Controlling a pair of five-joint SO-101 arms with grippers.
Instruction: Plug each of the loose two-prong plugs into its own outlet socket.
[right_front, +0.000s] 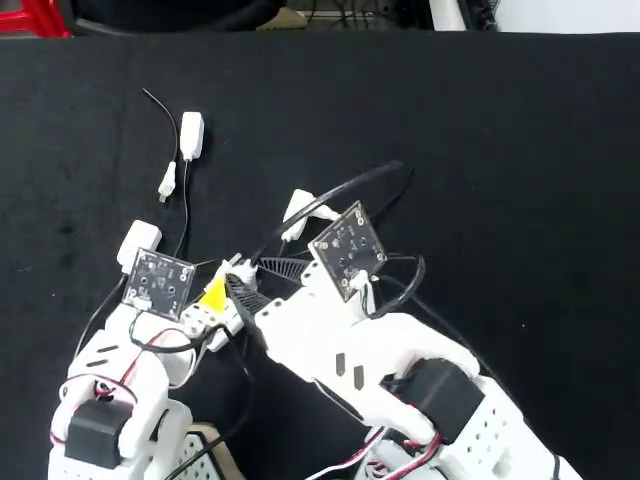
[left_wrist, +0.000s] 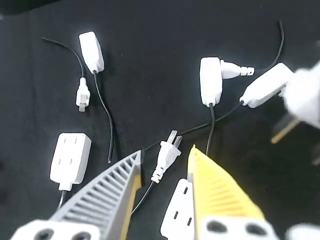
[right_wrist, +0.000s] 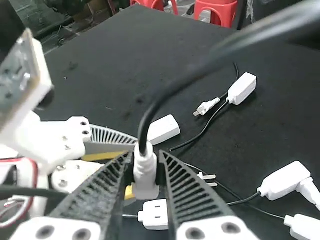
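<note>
Black cloth covers the surface (right_front: 520, 140). Right tool (right_wrist: 145, 156) is closed on a white plug (right_wrist: 145, 175) with a thick black cord (right_wrist: 240, 37). Left tool (left_wrist: 165, 150) stands open, its grey finger and yellow finger apart, and a second plug (left_wrist: 167, 156) lies flat on the cloth between them. In the high view the two tools come together near 8 o'clock from the centre. One small socket (right_front: 191, 134) lies at 10 o'clock, with a third plug (right_front: 167, 181) just beside it, well apart from the arms.
</note>
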